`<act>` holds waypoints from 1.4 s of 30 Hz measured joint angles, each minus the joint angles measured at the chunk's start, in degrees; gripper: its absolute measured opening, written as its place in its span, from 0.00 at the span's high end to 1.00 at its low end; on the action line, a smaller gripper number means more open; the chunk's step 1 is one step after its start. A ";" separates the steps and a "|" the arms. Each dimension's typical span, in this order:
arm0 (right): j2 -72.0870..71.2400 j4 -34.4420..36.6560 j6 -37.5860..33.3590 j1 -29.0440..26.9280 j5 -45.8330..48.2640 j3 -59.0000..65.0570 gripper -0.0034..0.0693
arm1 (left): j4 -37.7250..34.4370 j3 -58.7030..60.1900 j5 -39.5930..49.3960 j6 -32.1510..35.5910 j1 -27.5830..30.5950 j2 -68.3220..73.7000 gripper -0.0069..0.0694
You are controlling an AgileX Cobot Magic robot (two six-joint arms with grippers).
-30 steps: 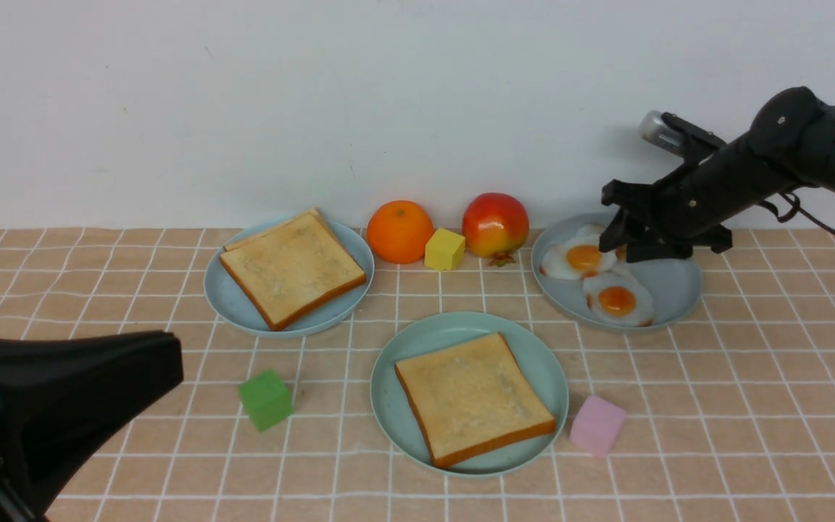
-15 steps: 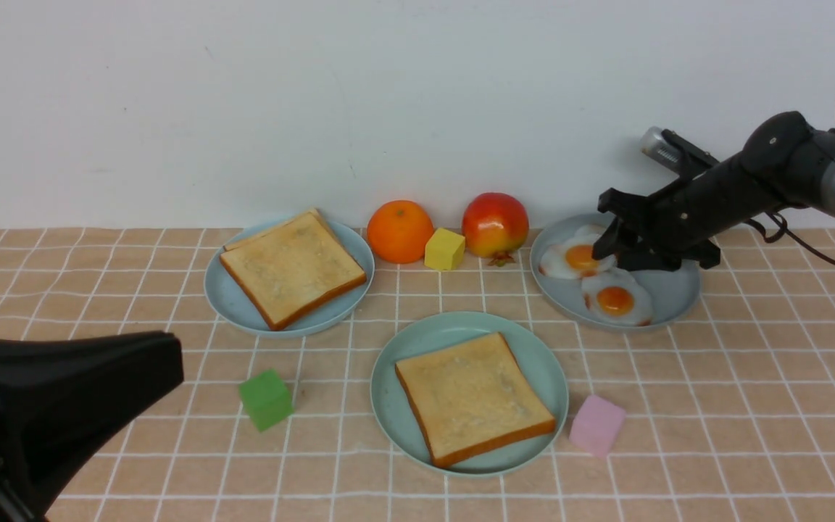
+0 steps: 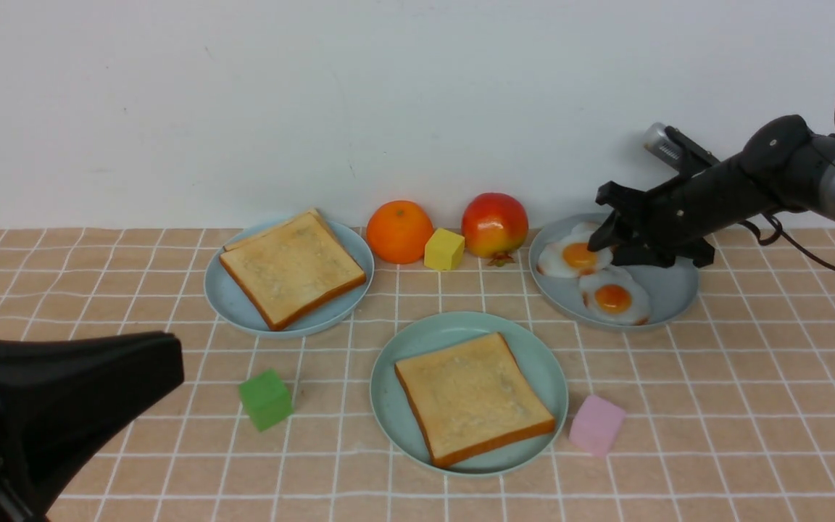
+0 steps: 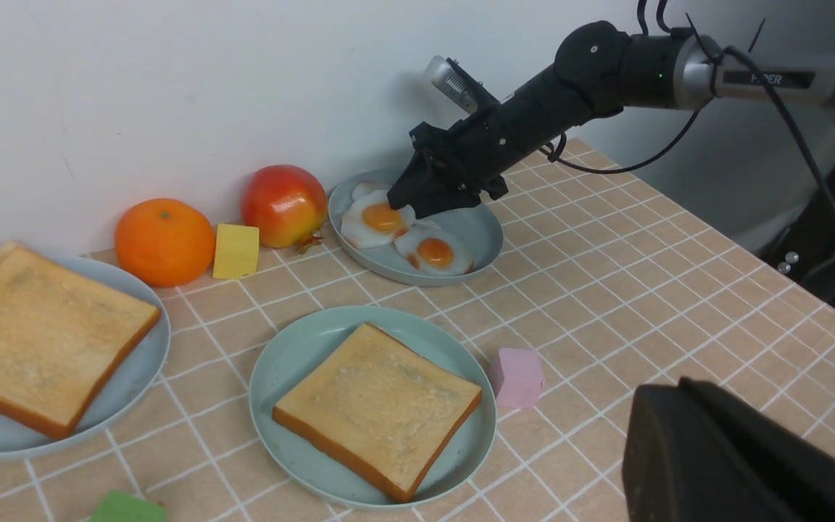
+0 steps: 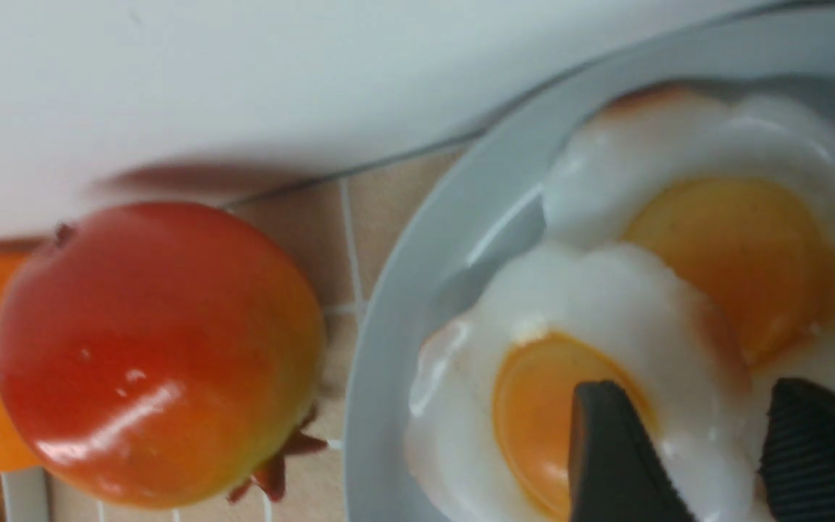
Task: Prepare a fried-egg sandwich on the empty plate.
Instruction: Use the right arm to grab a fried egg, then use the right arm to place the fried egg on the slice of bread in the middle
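The mint-green plate sits at centre front with one toast slice lying on it. A paler plate at back left carries more toast. The pale plate at back right holds three fried eggs. My right gripper is open and low at the rear egg's right edge. In the right wrist view its fingers straddle the white of an egg, one tip over the yolk. My left gripper hangs shut and empty at front left.
An orange, a yellow cube and a red fruit line the wall between the two back plates. A green cube lies left of the mint plate and a pink cube lies right of it.
The right arm has sunk and its open gripper has come down closer to the rear egg. The left arm has not moved.
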 joint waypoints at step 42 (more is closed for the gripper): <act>-7.87 7.79 -10.20 -3.03 8.74 0.01 0.86 | 2.82 0.00 -0.07 0.00 0.00 0.00 0.87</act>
